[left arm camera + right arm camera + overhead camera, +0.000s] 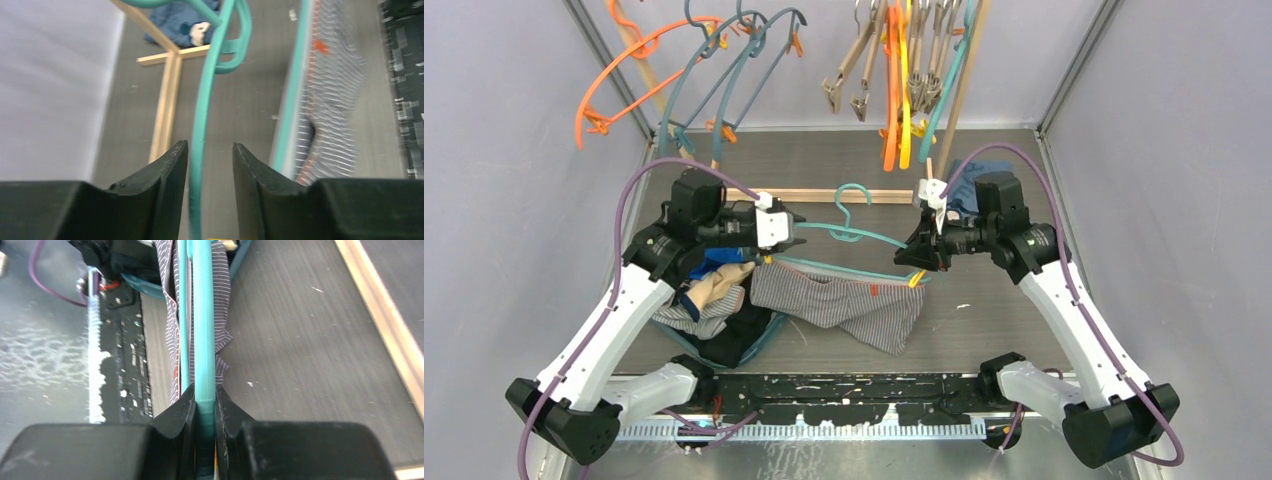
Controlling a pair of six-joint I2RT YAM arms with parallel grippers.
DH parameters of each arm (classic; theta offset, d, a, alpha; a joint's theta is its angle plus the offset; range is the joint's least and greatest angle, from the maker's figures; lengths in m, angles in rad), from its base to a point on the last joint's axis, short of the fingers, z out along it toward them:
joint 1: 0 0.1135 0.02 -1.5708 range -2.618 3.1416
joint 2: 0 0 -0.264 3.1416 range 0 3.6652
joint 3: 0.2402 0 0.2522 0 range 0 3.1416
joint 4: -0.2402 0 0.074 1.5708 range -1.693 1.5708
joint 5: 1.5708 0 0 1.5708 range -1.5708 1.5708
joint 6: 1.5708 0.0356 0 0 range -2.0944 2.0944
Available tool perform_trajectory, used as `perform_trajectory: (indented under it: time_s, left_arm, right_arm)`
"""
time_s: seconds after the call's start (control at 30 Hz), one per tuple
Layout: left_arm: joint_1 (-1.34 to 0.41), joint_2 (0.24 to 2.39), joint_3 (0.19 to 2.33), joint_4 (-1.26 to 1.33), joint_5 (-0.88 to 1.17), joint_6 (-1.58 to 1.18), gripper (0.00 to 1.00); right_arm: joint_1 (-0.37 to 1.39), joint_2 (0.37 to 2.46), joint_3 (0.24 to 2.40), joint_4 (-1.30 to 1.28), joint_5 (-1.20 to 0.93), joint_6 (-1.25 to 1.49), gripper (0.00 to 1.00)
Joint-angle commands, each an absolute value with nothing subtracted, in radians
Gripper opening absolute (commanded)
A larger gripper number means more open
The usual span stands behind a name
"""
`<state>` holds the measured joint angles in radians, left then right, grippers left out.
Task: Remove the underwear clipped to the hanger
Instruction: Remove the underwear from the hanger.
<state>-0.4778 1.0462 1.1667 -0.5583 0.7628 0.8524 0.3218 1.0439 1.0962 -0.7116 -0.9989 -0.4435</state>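
A teal hanger [864,236] is held up over the table's middle. A navy white-pinstriped underwear [849,305] hangs from its lower bar, held by a yellow clip [914,281] at the right end. My right gripper [919,262] is shut on the hanger's right end; in the right wrist view [204,387] the teal bar [202,315] sits between the jaws, with the underwear [222,300] beyond. My left gripper [794,240] is open at the hanger's left arm; in the left wrist view [209,145] the teal rod [205,100] runs between the spread jaws, with the underwear [330,100] to the right.
A pile of beige, blue and grey garments [714,305] lies under the left arm. A blue printed garment [969,192] lies behind the right arm. A wooden rack base [824,195] and hanging orange, teal and wooden hangers [904,70] stand at the back.
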Motion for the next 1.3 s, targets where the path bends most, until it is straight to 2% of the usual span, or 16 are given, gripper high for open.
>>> perform_trajectory:
  time_s: [0.0, 0.1, 0.37, 0.63, 0.93, 1.03, 1.1, 1.2, 1.27]
  left_arm:
    - [-0.482, 1.012, 1.207, -0.680, 0.889, 0.765, 0.50]
    - [-0.482, 1.020, 1.219, -0.686, 0.908, 0.671, 0.66]
    - [-0.485, 1.184, 1.378, -0.693, 0.997, 0.352, 0.68]
    - [-0.511, 1.200, 1.334, -0.644, 1.021, 0.268, 0.50]
    - [-0.509, 1.176, 1.354, -0.890, 0.975, 0.422, 0.32]
    - [-0.510, 1.174, 1.359, -0.918, 0.979, 0.441, 0.19]
    - [-0.511, 1.168, 1.358, -0.922, 0.989, 0.478, 0.02]
    - [-0.510, 1.140, 1.352, -0.932, 0.992, 0.591, 0.00]
    - [-0.510, 1.116, 1.346, -0.949, 0.988, 0.715, 0.00]
  right_arm:
    - [0.327, 0.991, 1.161, -0.735, -0.940, -0.665, 0.01]
    - [0.327, 0.994, 1.177, -0.793, -0.950, -0.781, 0.01]
    - [0.336, 0.985, 1.197, -0.816, -0.965, -0.892, 0.01]
    - [0.341, 0.963, 1.185, -0.778, -0.943, -0.886, 0.01]
    - [0.341, 0.942, 1.167, -0.770, -0.910, -0.909, 0.01]
    - [0.342, 0.942, 1.159, -0.764, -0.912, -0.908, 0.01]
    - [0.343, 0.945, 1.154, -0.760, -0.917, -0.900, 0.01]
    - [0.344, 0.948, 1.138, -0.764, -0.925, -0.878, 0.01]
    - [0.344, 0.940, 1.123, -0.771, -0.927, -0.854, 0.07]
